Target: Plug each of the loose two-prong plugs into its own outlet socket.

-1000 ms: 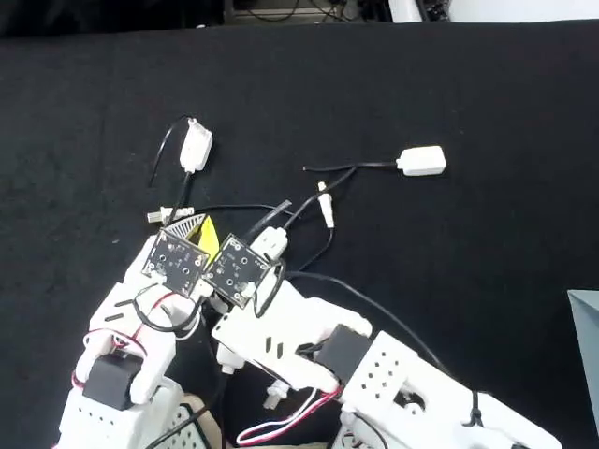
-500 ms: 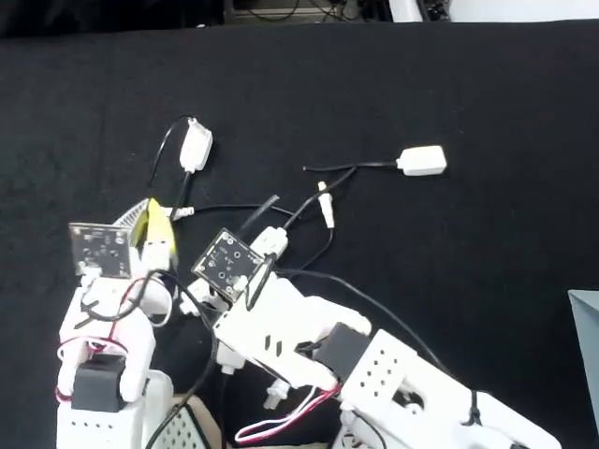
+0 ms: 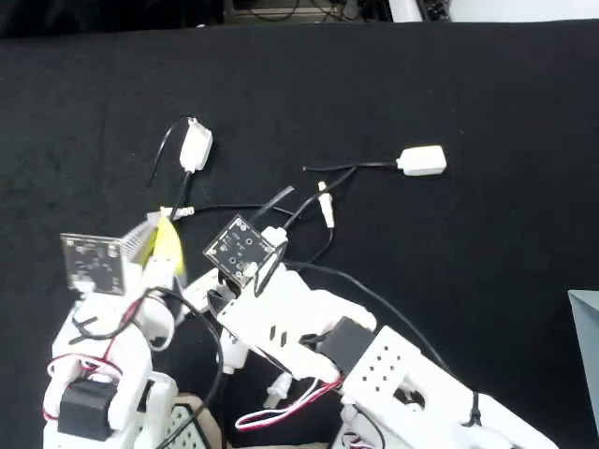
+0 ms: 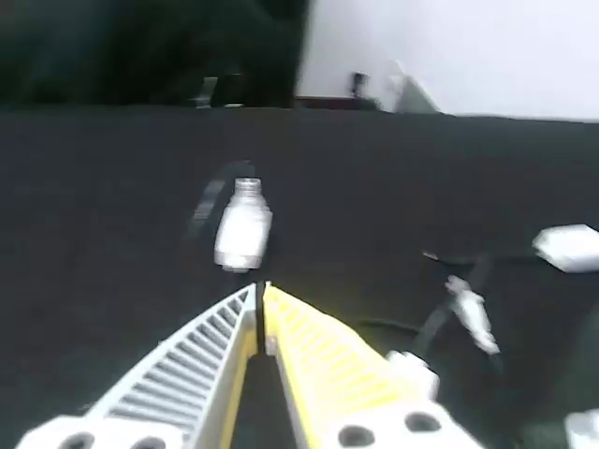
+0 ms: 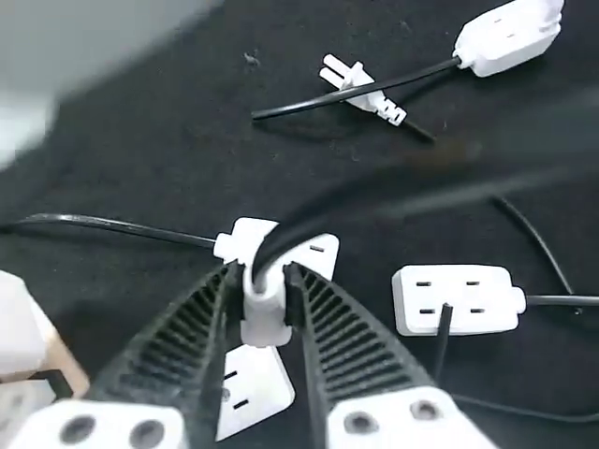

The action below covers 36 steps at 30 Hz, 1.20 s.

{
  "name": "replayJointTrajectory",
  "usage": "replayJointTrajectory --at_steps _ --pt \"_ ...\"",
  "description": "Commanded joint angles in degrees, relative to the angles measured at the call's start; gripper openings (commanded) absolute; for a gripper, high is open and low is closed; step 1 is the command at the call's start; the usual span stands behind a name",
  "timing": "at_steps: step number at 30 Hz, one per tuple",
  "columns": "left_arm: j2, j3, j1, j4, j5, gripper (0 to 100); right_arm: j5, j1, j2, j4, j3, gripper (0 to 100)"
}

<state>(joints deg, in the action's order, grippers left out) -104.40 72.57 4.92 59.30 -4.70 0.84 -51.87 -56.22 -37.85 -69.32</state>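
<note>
Nearest, the right gripper (image 5: 263, 273) is clamped tight on a white plug (image 5: 261, 318), whose black cable loops up from between the fingers; directly under it lies a white socket block (image 5: 253, 385), though I cannot tell whether the prongs are in its slots; a second socket block (image 5: 453, 299) sits just beside it, slots up. The left gripper (image 4: 258, 294) has its fingers closed tip to tip with nothing between them; over the last second it has swung away from the right gripper, which it had nearly touched, out toward the table's left side, while the right gripper has barely shifted. I judge that the left arm has cleared out, leaving the right arm to press its plug home alone. Just past the left fingertips a small loose plug (image 3: 174, 213) lies on the black table (image 3: 487, 103); farther off, another loose plug (image 3: 325, 206) lies among the cables; farthest are what look like the left-hand outlet (image 3: 195, 147) and the right-hand outlet (image 3: 421, 161), well apart, both apparently unfilled.
</note>
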Motion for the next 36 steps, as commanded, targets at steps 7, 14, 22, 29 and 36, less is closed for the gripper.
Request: replayJointTrajectory --at_steps 7,14,22,29,36 --pt "0.0 -0.48 12.88 1.85 7.56 3 0.09 0.62 -0.75 0.79 1.71 1.2" --pt "0.0 -0.48 13.23 0.44 8.44 3 0.09 -0.79 -0.75 0.7 1.36 1.2" --pt "0.09 1.8 12.7 -4.22 8.09 3 -1.14 -0.7 -0.75 -0.79 1.71 1.2" --pt "0.0 -0.31 4.44 -3.6 8.0 3 -0.35 -0.53 -0.57 -0.7 1.45 1.2" --pt "0.0 0.66 -16.66 0.53 7.91 3 3.08 2.81 0.75 2.2 1.36 1.3"
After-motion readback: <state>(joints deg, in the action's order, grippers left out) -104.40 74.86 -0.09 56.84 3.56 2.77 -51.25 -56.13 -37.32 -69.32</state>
